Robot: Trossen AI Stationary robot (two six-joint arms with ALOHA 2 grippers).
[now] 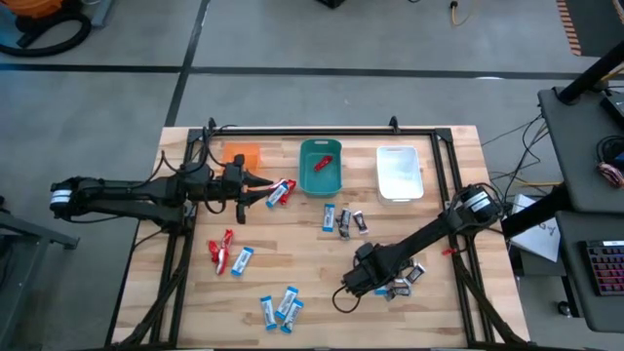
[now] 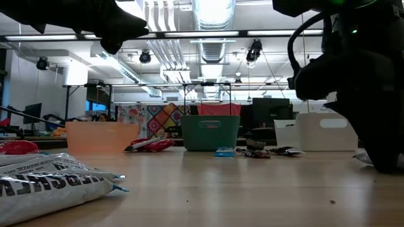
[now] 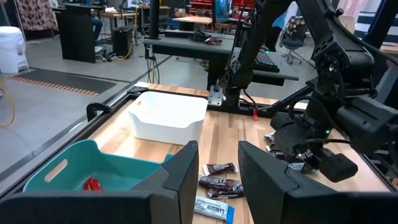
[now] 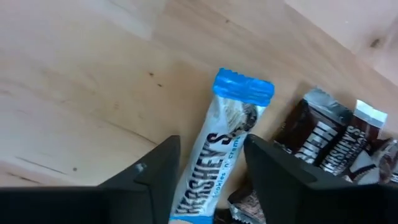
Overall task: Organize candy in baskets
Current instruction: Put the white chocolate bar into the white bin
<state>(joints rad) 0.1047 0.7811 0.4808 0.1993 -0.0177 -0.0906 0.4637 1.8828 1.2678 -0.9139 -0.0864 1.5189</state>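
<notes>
Three baskets stand along the far edge: orange (image 1: 242, 156), teal (image 1: 320, 168) with one red candy (image 1: 324, 163) inside, and whitish (image 1: 398, 173). Wrapped candy lies scattered on the table. My left gripper (image 1: 255, 182) hovers open beside the orange basket, near a red and blue-white pair (image 1: 279, 192); nothing sits between its fingers (image 3: 217, 180). My right gripper (image 1: 382, 285) is low over a cluster near the right front. In its wrist view its open fingers (image 4: 211, 180) stand on either side of a blue-and-white bar (image 4: 227, 143), with dark bars (image 4: 323, 140) beside it. My right gripper comes from above, pointing down, with one finger close on each long side of the blue-and-white bar's lower half (image 4: 208, 180). I cannot tell whether the fingers touch it. The bar lies flat on the table.
More candy lies in groups: dark and blue-white bars in the middle (image 1: 343, 220), red and blue-white at the left (image 1: 229, 253), blue-white ones at the near edge (image 1: 280, 307). A black frame (image 1: 322, 130) runs round the table's far edge and sides. Bare wood shows centre-front.
</notes>
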